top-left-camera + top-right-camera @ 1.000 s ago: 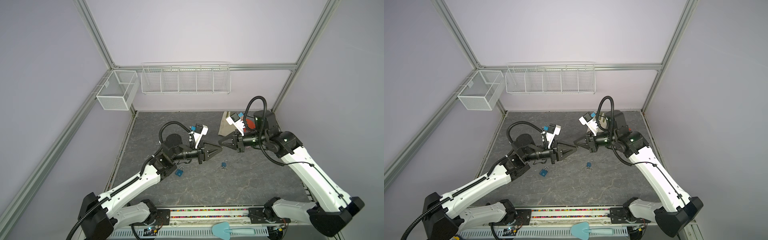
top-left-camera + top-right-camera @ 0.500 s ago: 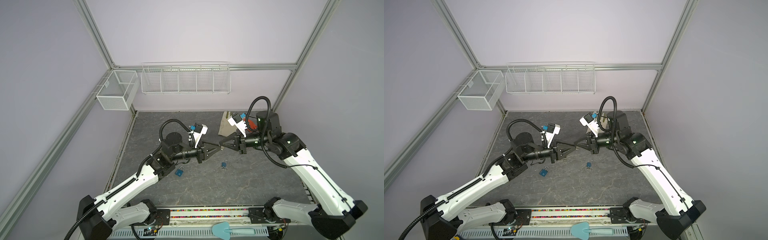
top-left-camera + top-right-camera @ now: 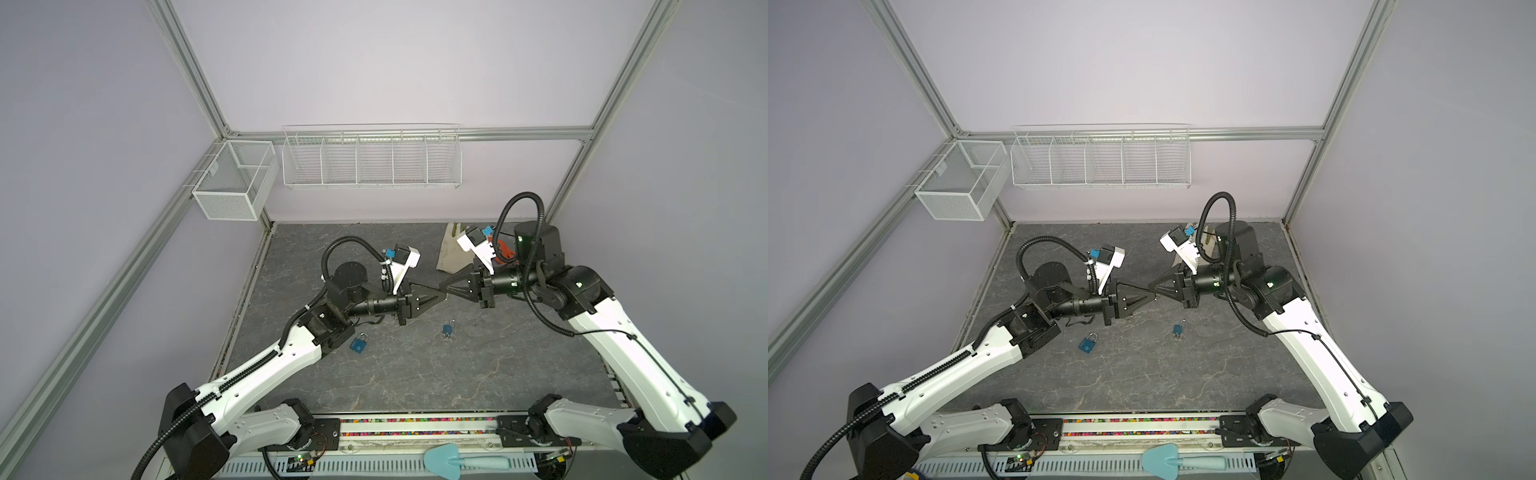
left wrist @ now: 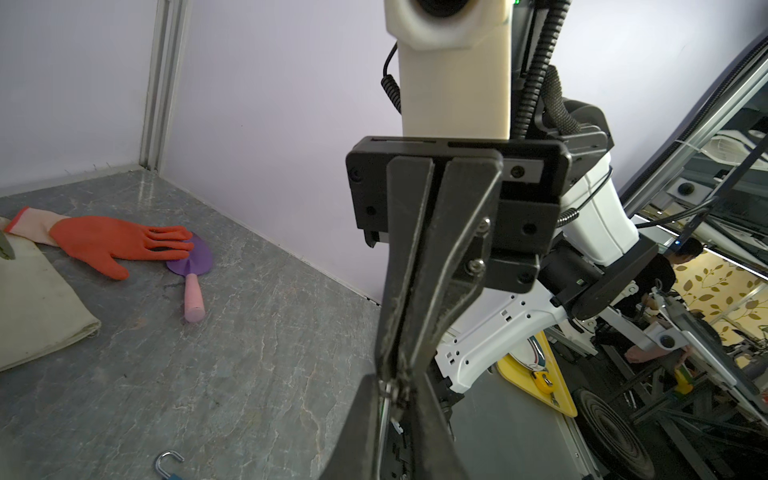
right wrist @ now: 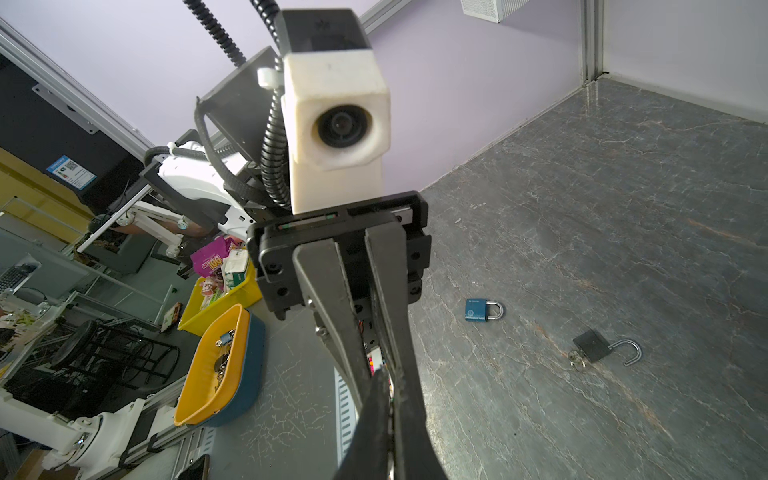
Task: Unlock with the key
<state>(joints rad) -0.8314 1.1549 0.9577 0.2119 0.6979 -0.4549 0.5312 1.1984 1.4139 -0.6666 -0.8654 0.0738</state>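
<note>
My two grippers meet tip to tip in the air over the middle of the grey table. A small silver key (image 4: pixel 387 388) is pinched where they meet. The left gripper (image 3: pixel 444 295) (image 4: pixel 392 390) is closing on it, and the right gripper (image 3: pixel 441 287) (image 5: pixel 388 376) is shut on it from the opposite side. On the table under them lies a dark padlock (image 3: pixel 447 330) (image 5: pixel 592 345) with its shackle swung open and keys at its base. A blue padlock (image 3: pixel 358 344) (image 5: pixel 482 309) with its shackle closed lies beside the left arm.
An orange glove (image 4: pixel 116 243), a purple trowel (image 4: pixel 191 257) and a beige cloth bag (image 4: pixel 33 299) lie at the back right of the table. A wire rack (image 3: pixel 370 160) and a mesh box (image 3: pixel 232 180) hang on the walls. A light blue trowel (image 3: pixel 444 455) lies on the front rail.
The two grippers have stayed tip to tip. The left jaws, further apart before, are closing on the key.
</note>
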